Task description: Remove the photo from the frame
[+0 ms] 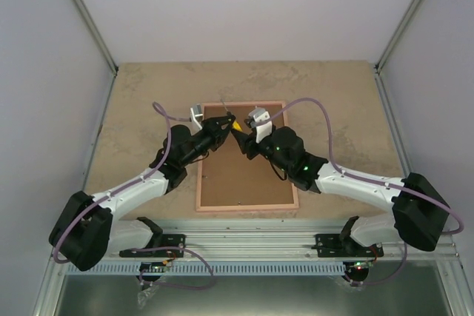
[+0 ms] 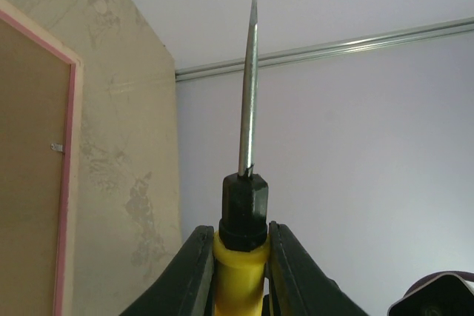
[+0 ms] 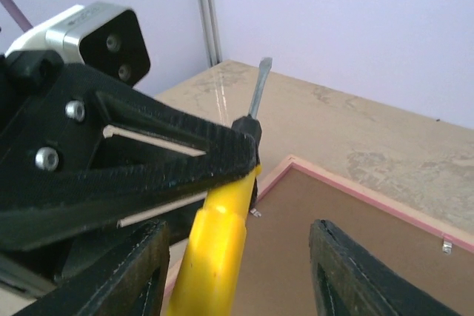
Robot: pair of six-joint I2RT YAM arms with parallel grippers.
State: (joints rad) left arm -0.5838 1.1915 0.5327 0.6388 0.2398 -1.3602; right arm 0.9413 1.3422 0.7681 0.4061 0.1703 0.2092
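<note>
1. My left gripper (image 2: 241, 257) is clamped on a screwdriver (image 2: 248, 109). Both fingers press its yellow handle just below the black collar, and the bare shaft sticks out past my fingertips.
2. My right gripper (image 3: 237, 234) stands apart, one finger on each side of that same handle. The handle sits close to one finger, with a clear gap to the other, so I am not gripping it.
3. Both grippers meet above the far end of the frame (image 1: 244, 209).
4. The frame lies back-up on the table (image 1: 333, 109), with thin pink rails around a brown backing board (image 1: 248, 183).
5. A small metal tab (image 3: 446, 244) sits at the board's edge.
6. The photo is hidden, and only the backing shows.
</note>
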